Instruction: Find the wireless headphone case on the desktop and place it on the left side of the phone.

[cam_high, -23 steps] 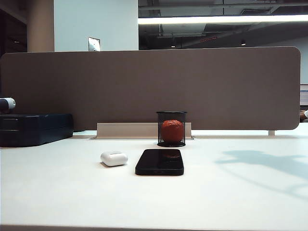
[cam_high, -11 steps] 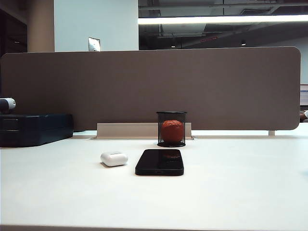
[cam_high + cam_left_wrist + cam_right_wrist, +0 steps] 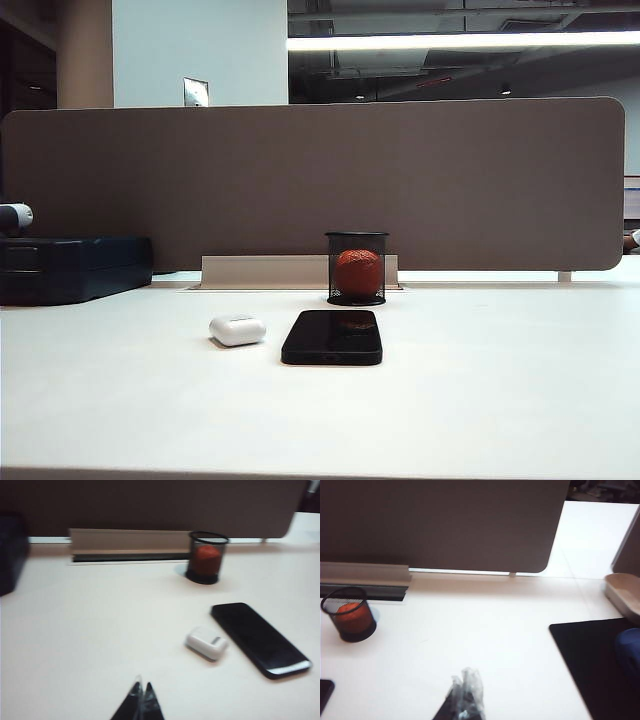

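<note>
Desktop: headphone case near closed left claw.

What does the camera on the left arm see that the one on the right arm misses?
Only the left wrist view shows the wireless headphone case lying apart beside the whole phone, plus the shut left gripper held back from both. Only the right wrist view shows a black mat, a beige tray and the shut right gripper. Both show the desktop, the partition and the mesh cup holding a red-orange ball.
</note>
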Action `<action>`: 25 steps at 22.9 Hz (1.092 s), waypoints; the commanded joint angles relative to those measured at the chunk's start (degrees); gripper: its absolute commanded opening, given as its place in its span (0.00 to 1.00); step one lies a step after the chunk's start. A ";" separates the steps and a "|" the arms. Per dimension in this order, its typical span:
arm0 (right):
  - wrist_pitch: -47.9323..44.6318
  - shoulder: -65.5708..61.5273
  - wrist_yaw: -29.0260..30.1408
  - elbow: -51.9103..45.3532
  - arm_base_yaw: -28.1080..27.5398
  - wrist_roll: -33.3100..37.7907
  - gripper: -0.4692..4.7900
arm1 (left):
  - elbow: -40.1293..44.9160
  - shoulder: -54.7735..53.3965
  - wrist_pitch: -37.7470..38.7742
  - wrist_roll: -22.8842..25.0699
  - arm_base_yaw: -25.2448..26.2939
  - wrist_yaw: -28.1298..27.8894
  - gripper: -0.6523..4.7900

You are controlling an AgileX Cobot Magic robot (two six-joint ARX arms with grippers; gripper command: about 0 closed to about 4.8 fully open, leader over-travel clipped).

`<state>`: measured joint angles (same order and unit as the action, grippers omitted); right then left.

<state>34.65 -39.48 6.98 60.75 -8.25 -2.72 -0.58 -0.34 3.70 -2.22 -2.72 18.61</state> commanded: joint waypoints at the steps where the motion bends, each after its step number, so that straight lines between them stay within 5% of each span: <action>1: -6.36 5.46 1.75 -8.85 0.04 1.99 0.09 | -0.15 -0.02 -0.79 0.02 -0.04 -6.34 0.11; 6: -12.41 15.39 3.37 -22.69 0.11 6.16 0.09 | -0.15 -0.02 -0.83 -0.07 -0.04 -12.07 0.11; 25: -22.58 36.30 6.01 -50.07 0.13 6.14 0.08 | -0.15 -0.02 -3.65 -0.15 -0.07 -14.10 0.11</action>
<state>13.50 -3.97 12.93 11.46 -8.19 3.38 -0.58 -0.32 0.99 -2.37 -2.72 4.69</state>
